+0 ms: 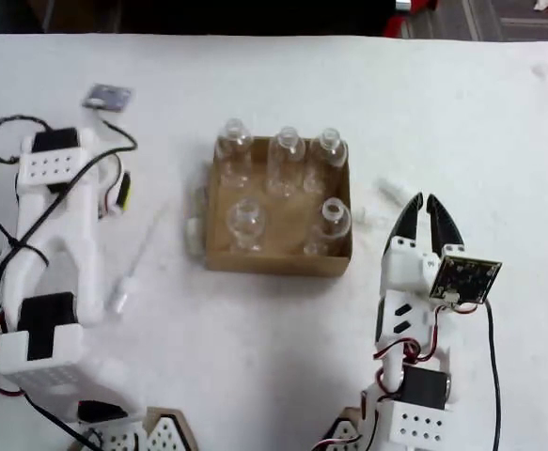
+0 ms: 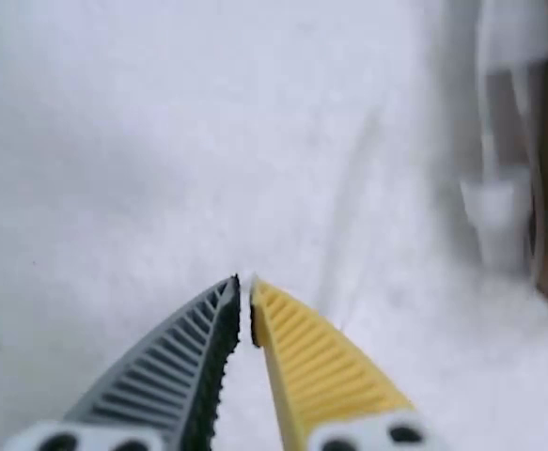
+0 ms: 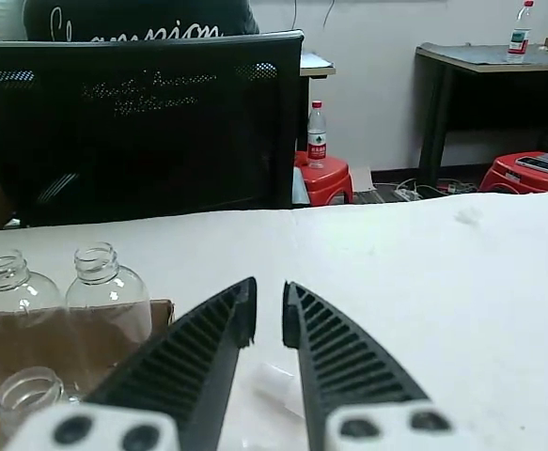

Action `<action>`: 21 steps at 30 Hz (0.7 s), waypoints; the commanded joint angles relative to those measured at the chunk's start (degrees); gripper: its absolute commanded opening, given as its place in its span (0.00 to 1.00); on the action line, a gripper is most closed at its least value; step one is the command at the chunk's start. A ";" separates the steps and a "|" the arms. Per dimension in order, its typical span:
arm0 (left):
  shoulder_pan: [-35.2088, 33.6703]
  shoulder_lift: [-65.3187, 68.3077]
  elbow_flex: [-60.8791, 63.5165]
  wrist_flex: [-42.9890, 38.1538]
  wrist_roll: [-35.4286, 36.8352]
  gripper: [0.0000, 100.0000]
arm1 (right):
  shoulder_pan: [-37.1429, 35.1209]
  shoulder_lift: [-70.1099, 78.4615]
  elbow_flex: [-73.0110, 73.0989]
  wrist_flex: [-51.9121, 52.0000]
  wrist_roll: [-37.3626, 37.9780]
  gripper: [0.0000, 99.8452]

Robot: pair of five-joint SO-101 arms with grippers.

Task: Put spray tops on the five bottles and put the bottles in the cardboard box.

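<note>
Five clear plastic bottles [image 1: 286,160] are seen standing open-necked inside the shallow brown cardboard box [image 1: 278,263] at the middle of the white table [image 1: 255,357] — boxed, but none capped. A white spray top with a long thin dip tube [image 1: 123,287] is laid flat on the table between the box and the left arm, and a second white spray top [image 1: 194,235] rests just beside the box wall on that side. The left tool [image 2: 245,282] is clenched on nothing, low over the table; the right tool [image 3: 271,305] is parted by a narrow gap, nothing held, on the other side of the box. Trouble is judged most likely at the tube: it could be bent, or miss a neck, if the top is gripped askew, and a light bottle (packed close to its neighbours) could be tipped by a sideways push. Little room is left inside the box walls — far more is offered by the bare table in front of the box, between the arms.
</note>
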 commanded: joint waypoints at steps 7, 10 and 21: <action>-1.36 -3.30 2.55 20.13 -22.59 0.14 | -0.57 0.04 0.53 0.66 1.32 0.04; -1.54 -3.30 9.23 12.04 -21.36 0.14 | -0.57 0.04 0.53 0.66 1.32 0.04; -1.71 -2.86 22.95 -5.80 -12.40 0.13 | -0.57 0.04 0.53 0.40 1.32 0.04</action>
